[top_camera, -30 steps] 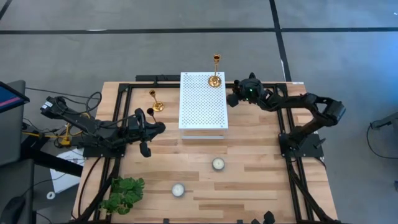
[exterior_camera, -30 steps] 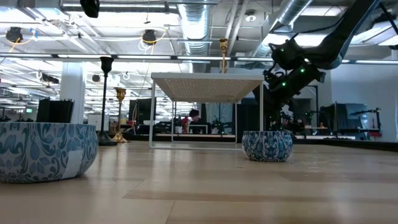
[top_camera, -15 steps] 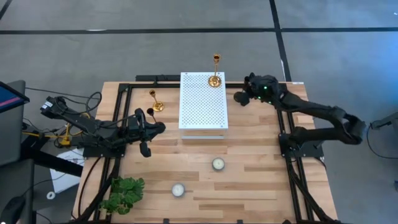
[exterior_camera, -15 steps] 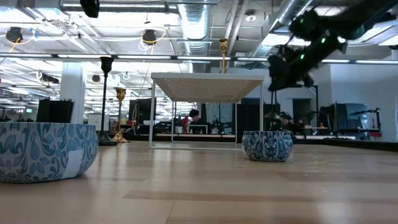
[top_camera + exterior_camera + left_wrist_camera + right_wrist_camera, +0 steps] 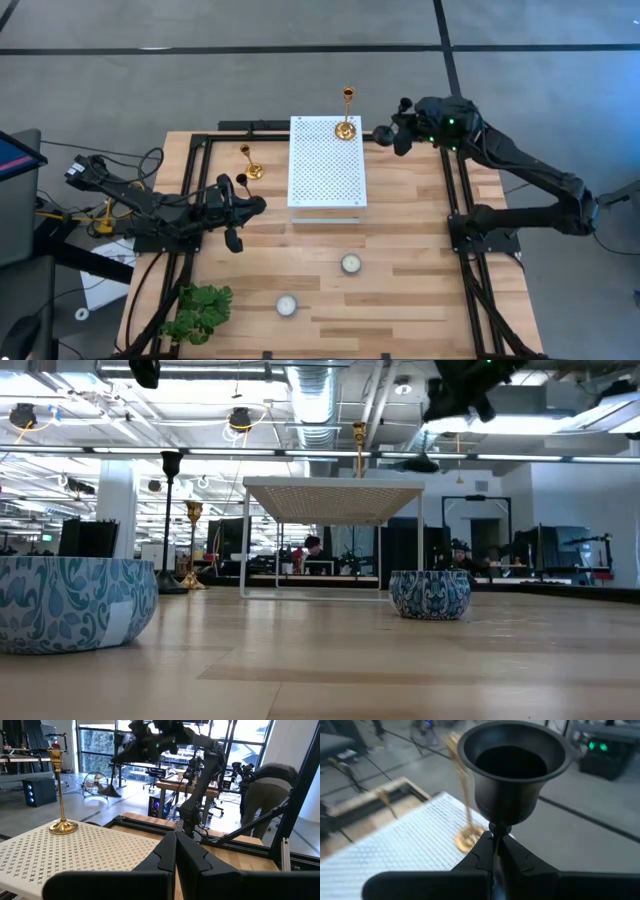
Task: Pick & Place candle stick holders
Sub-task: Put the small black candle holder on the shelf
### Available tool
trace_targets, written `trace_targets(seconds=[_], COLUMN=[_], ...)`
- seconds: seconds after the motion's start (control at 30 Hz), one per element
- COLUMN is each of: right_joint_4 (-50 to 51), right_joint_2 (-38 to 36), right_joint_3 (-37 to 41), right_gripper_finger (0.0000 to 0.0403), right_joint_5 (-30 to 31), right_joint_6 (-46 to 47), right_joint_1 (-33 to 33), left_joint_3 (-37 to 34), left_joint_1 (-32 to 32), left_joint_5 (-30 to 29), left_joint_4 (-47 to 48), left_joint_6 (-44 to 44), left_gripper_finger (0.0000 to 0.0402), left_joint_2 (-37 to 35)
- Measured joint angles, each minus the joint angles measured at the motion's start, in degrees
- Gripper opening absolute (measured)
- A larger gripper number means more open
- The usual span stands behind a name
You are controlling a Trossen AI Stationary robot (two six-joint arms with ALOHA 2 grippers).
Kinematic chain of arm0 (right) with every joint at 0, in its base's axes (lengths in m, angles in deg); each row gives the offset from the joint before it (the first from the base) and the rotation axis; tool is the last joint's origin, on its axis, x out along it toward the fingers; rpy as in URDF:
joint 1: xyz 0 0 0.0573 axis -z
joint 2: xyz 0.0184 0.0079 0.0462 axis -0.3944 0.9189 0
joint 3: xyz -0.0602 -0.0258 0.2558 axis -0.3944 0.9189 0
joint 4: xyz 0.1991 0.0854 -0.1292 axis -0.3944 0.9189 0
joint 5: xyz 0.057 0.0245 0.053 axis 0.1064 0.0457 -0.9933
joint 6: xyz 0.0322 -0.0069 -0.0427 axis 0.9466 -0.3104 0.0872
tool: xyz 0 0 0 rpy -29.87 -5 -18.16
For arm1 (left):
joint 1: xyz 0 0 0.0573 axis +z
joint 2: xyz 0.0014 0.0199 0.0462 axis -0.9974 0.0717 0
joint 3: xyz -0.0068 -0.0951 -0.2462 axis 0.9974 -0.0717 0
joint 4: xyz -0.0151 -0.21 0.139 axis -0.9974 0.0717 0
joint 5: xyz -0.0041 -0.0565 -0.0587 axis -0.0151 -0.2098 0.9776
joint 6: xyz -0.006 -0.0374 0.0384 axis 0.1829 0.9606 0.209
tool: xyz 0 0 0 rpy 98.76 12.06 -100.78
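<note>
The white perforated stand (image 5: 328, 162) sits at the table's centre rear and serves as the reference.

Right gripper (image 5: 398, 130): raised in the air just off the stand's rear right corner. Its fingers (image 5: 485, 851) pinch the stem of a black holder (image 5: 512, 770), cup uppermost.

Gold holder A (image 5: 346, 118): upright on the stand's rear right corner, near the right gripper but apart from it. It also shows on the stand top in the low view (image 5: 359, 445) and the left wrist view (image 5: 61, 795).

Gold holder B (image 5: 249, 162): upright on the table, left of the stand.

Second black holder (image 5: 171, 520): upright on the table, left of the stand in the low view.

Left gripper (image 5: 240, 208): raised above the height of the stand's top, left of the stand's front edge, fingers (image 5: 172, 851) pressed together, holding nothing.

Two bowls (image 5: 350, 263) (image 5: 287, 305) and a plant (image 5: 199, 311) lie in front of the stand.
</note>
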Motion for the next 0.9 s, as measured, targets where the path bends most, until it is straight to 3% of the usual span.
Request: trace_targets(seconds=[0.4, 0.9], right_joint_4=[0.0, -5.3], right_joint_2=[10.7, 18.5], right_joint_3=[-5.9, -6.3], right_gripper_finger=[0.0001, 0.0001], right_joint_5=[-0.3, -0.4], right_joint_6=[-0.4, -0.4], right_joint_1=[-9.3, -11.2], left_joint_3=[0.0, 0.0], left_joint_1=[0.0, 0.0], left_joint_5=[0.0, 0.0], left_joint_4=[0.0, 0.0], left_joint_6=[0.0, 0.0], left_gripper_finger=[0.0006, 0.0006], left_joint_2=[0.0, 0.0])
